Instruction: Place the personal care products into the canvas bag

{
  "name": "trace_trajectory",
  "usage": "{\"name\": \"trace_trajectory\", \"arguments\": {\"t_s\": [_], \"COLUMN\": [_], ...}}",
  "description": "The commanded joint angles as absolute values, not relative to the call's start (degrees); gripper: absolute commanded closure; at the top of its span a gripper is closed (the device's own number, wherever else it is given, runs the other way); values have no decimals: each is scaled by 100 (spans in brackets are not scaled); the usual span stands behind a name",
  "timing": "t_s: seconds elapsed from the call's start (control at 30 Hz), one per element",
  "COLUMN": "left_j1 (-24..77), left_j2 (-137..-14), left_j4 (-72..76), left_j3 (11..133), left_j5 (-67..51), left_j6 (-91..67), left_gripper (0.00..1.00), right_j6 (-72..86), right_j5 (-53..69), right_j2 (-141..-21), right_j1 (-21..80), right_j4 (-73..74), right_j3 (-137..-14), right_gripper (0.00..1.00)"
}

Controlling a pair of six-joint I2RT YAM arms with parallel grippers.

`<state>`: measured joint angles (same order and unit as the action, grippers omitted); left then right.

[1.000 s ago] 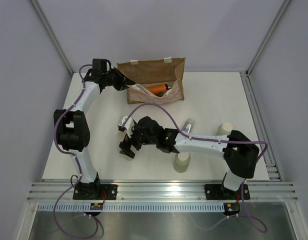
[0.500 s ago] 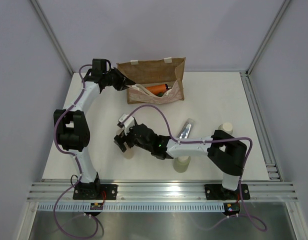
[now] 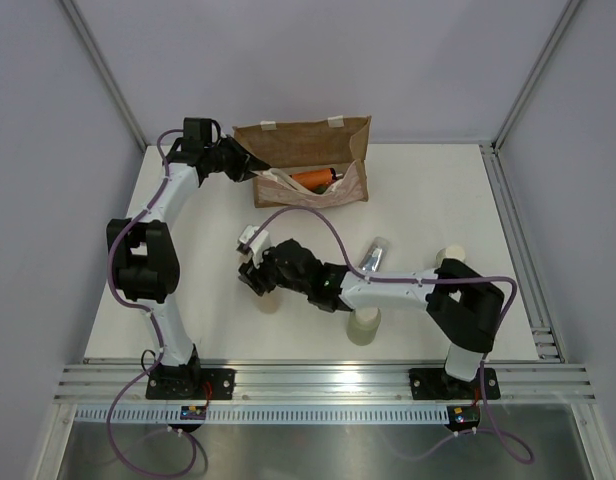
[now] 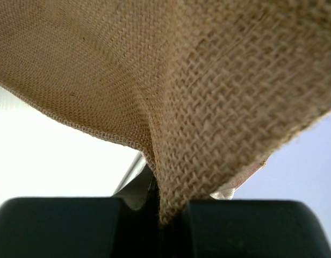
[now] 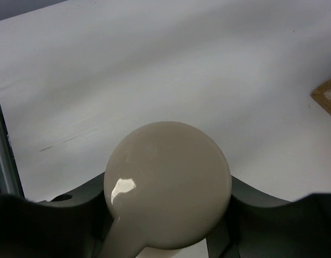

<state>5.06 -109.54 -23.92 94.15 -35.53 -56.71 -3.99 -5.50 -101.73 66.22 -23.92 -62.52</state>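
Note:
The canvas bag (image 3: 306, 140) lies at the back of the table with its mouth open toward me, and an orange bottle (image 3: 313, 179) lies inside. My left gripper (image 3: 250, 166) is shut on the bag's jute edge (image 4: 208, 107), holding the mouth open. My right gripper (image 3: 260, 284) is shut on a beige bottle (image 3: 269, 299); its cream cap (image 5: 168, 183) sits between the fingers. A second beige bottle (image 3: 365, 326) stands at front centre and a third (image 3: 449, 258) at the right. A silver-blue tube (image 3: 374, 255) lies between them. I can partly make out the green bottle in the bag, beside the orange one.
The right arm stretches low across the table's middle, over the tube and beside the second bottle. A corner of the bag (image 5: 328, 97) shows at the right edge of the right wrist view. Metal rails run along the right and near table edges.
My right gripper swung left onto the beige bottle at front left, then shifted slightly right and back with it. The left gripper and the bag have not moved.

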Motion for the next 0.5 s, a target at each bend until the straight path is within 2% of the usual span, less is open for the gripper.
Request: {"name": "trace_trajectory", "arguments": {"t_s": [0.0,0.07,0.1,0.27,0.47], "left_j1": [413,413,413,404,404], "left_j2": [-10573,-10599,-10608,-10679,-10749], "left_j4": [-2224,-2258,-2285,-2312,-2303], "left_j3": [9694,9755,9782,9809,9870], "left_j5": [-3894,-3885,-3885,-3867,-3850], "left_j6": [-5581,-5564,-5546,-5528,-5537], "left_gripper": [100,100,100,100,100], "right_j6": [-38,237,168,-342,-351], "right_j5": [427,1017,1594,2827,3375], "right_j2": [-9852,-9914,-9931,-9756,-9712], "right_j1": [5910,5591,5398,5063,4527], "right_j4": [-1181,-270,-20,1194,2047], "right_j3": [-7231,-7906,-8084,-8971,-10297], "right_gripper": [100,100,100,100,100]}}
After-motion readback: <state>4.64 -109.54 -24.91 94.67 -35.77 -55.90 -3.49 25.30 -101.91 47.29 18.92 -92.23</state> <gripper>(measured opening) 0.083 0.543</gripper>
